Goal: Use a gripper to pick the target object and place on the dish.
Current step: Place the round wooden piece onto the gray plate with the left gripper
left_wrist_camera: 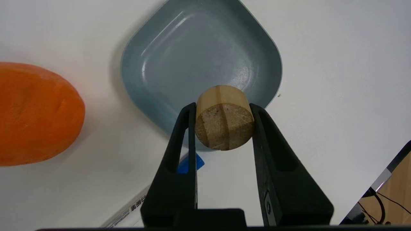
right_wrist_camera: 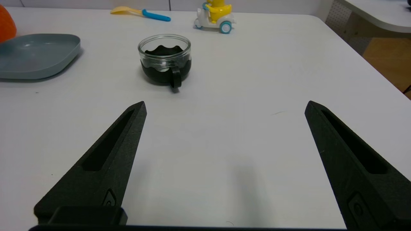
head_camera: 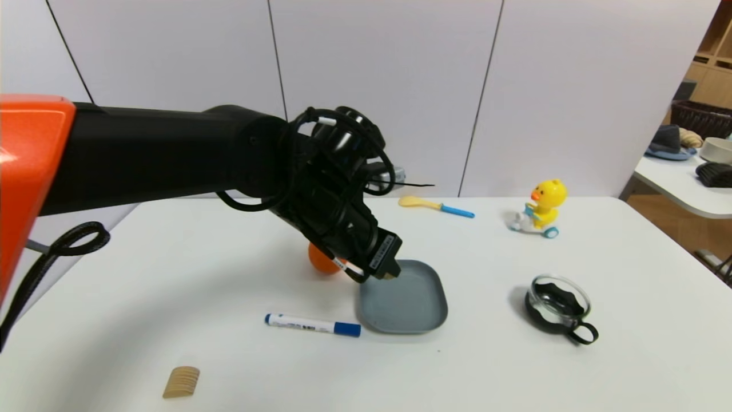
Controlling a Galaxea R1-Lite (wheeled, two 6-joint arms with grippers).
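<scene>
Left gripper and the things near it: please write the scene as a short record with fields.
left gripper: shut on the wooden cylinder, above the near edge of the dish
dish: grey-blue, nothing lying in it
orange: on the table beside the dish
marker: on the table, next to the dish
right gripper: open, idle, low over the table
glass cup: ahead of the right gripper

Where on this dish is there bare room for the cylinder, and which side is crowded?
The whole floor of the dish is bare. The left gripper holds the wooden cylinder above its rim. Crowded: the orange and the marker flank the dish. Roomier: between dish and glass cup. The right gripper hangs open, apart.
</scene>
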